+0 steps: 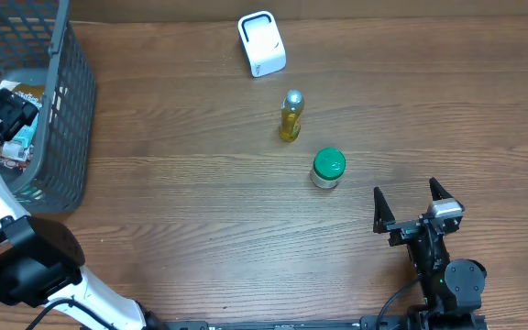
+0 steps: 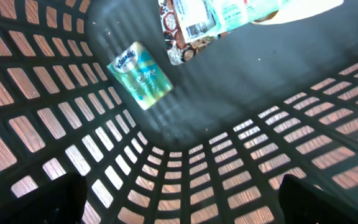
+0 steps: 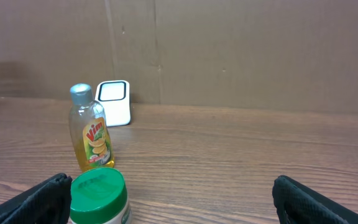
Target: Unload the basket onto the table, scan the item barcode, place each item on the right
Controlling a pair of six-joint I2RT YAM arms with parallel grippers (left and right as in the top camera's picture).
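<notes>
Wood-grain tabletop [image 1: 200, 202] fills the overhead view, with brown cardboard as a backdrop in the right wrist view. A grey mesh basket [image 1: 71, 101] sits at the left edge, and the left arm reaches down into it.

The left jaws are spread wide and hold nothing. Their dark fingertips [image 2: 61, 199] show only at the bottom corners of the left wrist view. On the basket floor beyond them lies a teal Kleenex pack [image 2: 140, 74]. Just beside it is a printed packet [image 2: 188, 25] whose barcode faces up, partly under a white wrapper at the top of the frame. Neither one is touched.

The white scanner [image 1: 261, 43] stands at the far side of the tabletop, well apart from the basket. A yellow Vim bottle [image 1: 290, 116] and a green-lidded jar [image 1: 328, 169] stand upright between the scanner and the right arm. The right jaws are also spread and empty. Their fingertips [image 3: 42, 199] sit low at the frame corners, near the jar but clear of it.

The step in hand looks like picking an item out of the basket. It cannot be told which of the two packs is the target.

The next move probably calls for lowering the left jaws over one pack and closing across its narrow side. The arm must then lift it clear of the mesh wall and carry it to the scanner with the barcode towards the scanner's face.
</notes>
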